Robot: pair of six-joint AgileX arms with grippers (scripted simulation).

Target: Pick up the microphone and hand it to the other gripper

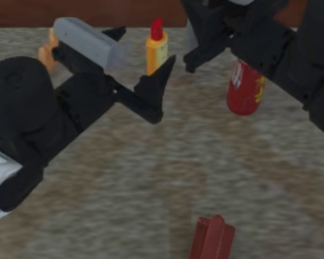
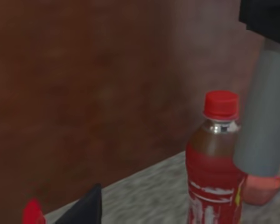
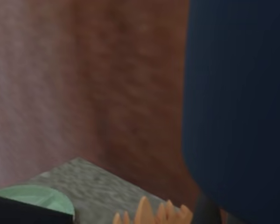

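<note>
We're looking at a mottled grey-beige table (image 1: 151,178) backed by a reddish-brown wall (image 2: 84,93) along its far edge.

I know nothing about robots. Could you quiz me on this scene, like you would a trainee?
1. Pick one: the cap of the bottle is A) red, B) green, C) white.
2. True or false: the left gripper holds the microphone.
3. Fill in: in the top view, the bottle stands on the ___ side of the yellow tube.

Key: 1 A. 2 False; it hangs from the right gripper. 3 right.
</note>
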